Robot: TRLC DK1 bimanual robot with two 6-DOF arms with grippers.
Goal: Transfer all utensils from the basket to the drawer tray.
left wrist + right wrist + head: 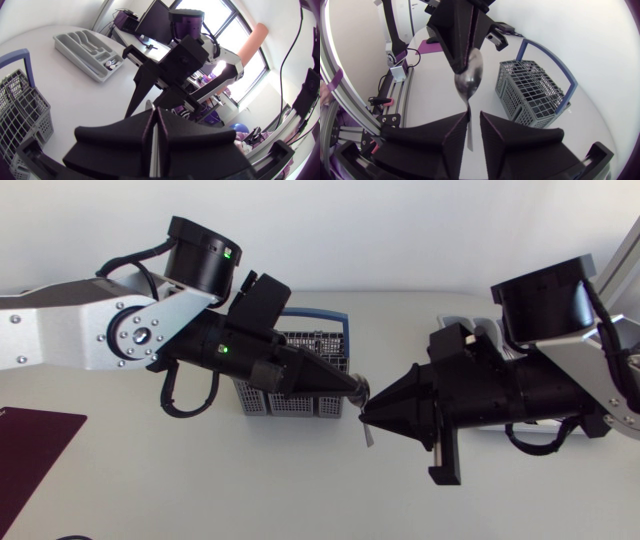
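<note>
Left fingers [325, 383] pinch spoon [468, 82] (by bowl)

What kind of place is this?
Probably a robotics test bench, not a kitchen: a left arm and right arm meet over a white table with a cutlery basket, a drawer tray and a spoon.
</note>
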